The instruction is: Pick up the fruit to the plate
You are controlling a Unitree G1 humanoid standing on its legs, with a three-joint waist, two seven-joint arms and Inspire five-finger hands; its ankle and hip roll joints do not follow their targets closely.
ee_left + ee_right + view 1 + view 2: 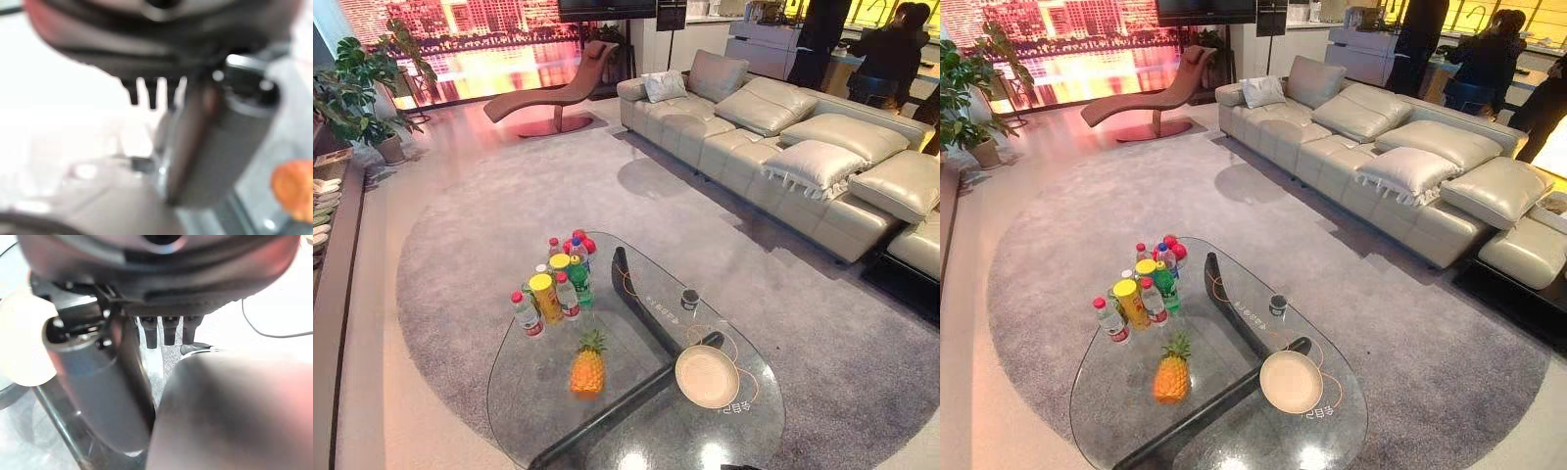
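Grasp not begun: our left hand [215, 142] and right hand [98, 382] hang relaxed, empty; next we reach the pineapple [588, 364], left of the plate [707, 376].

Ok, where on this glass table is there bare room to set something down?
Free: the near-left corner of the glass table, between the pineapple and the edge; the strip between pineapple and plate; the stretch between the bottles and the small dark jar. Crowded: the far left, where the bottles cluster.

The left hand [161, 44] is shown as a dark rounded bulk with a thick grey thumb [220, 147]; on the right hand [161, 274], bright screws [105, 313] are set at the thumb's base.
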